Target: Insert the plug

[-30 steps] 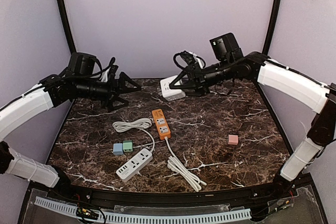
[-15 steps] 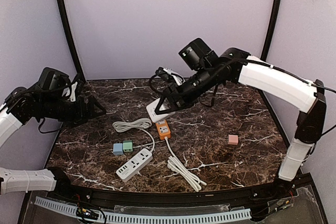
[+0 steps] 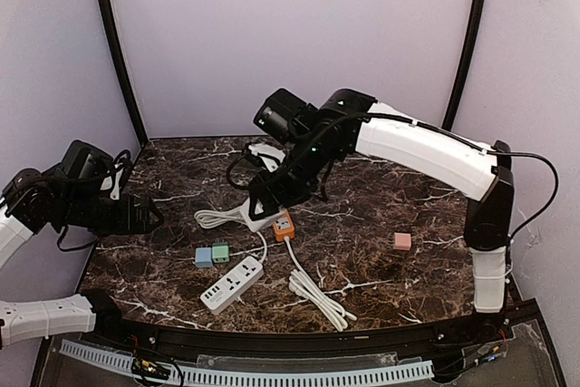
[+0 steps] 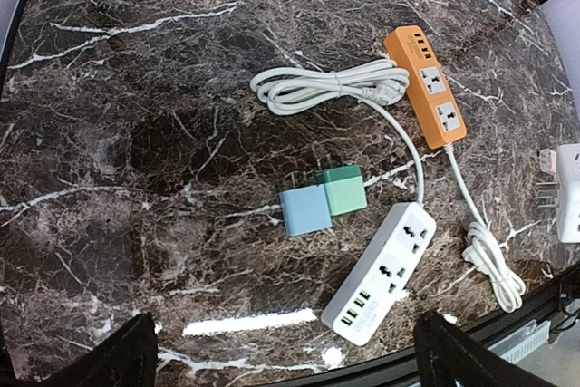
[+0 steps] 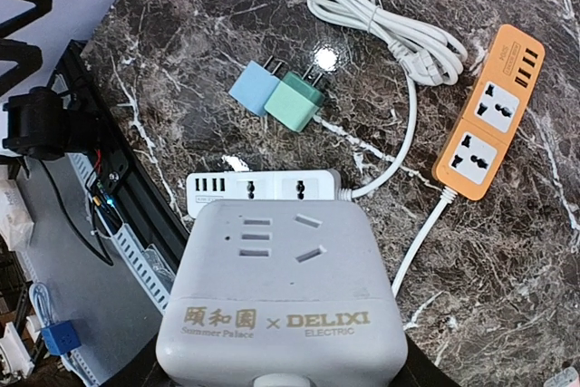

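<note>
**Plug lifted, no socket filled yet**

Work stands at the carrying stage. The right gripper point(image 3: 268, 198) is clamped on the white cube adaptor point(image 5: 281, 296) and holds it in the air at the centre of the overhead frame, over the upper-left end of the orange power strip point(image 3: 284, 224). At the right edge of the left wrist view its metal prongs point(image 4: 544, 197) stick out bare, in no socket.

Both sockets on the orange strip look empty, and so do the two on the white power strip point(image 4: 381, 274) at lower centre. A blue plug point(image 4: 305, 210) and a green plug point(image 4: 343, 189) lie touching each other on the marble, plugged into nothing.

The left gripper point(image 3: 145, 215) hangs at the left edge of the overhead frame with its jaws spread wide and empty, well apart from both strips.

By my reading the pickup is done. What remains is choosing a socket, lining the prongs up over it and pressing the adaptor home.
</note>
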{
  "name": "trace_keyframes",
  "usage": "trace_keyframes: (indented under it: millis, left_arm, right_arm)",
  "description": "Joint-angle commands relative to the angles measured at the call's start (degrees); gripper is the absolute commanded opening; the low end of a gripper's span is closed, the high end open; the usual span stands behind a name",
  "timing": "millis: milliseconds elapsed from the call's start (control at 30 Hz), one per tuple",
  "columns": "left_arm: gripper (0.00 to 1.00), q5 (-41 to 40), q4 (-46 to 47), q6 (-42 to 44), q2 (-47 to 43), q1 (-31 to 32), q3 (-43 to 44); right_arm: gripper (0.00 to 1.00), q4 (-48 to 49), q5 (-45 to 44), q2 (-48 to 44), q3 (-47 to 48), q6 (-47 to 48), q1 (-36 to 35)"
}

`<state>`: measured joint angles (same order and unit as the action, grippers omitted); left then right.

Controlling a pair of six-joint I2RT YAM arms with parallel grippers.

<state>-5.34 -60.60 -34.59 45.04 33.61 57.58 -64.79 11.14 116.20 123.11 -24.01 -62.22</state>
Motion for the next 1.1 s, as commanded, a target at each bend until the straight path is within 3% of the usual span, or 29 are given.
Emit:
trace_keyframes:
  millis: [0, 400, 733, 1067]
  left_arm:
    - [0.99, -2.52, -1.92, 2.85, -1.37, 0.05, -2.52]
    - [0.99, -12.15, 4.28, 2.55, -3.63, 0.04, -5.92]
    - [0.99, -11.24, 11.74, 9.63, -3.05, 0.06, -7.58]
    - [0.99, -13.26, 12.45, 8.71, -0.97, 0.01, -9.42]
  right_arm:
    - [0.00, -5.65, -3.15, 2.09, 3.49, -2.36, -1.75]
    - [0.00, -3.18, -2.89, 6.93, 1.31, 0.55, -3.87]
    - [0.00, -3.16, -3.32, 13.43, 6.18, -0.14, -5.09]
    - [0.00, -3.22, -4.50, 15.38, 6.07, -0.47, -5.37]
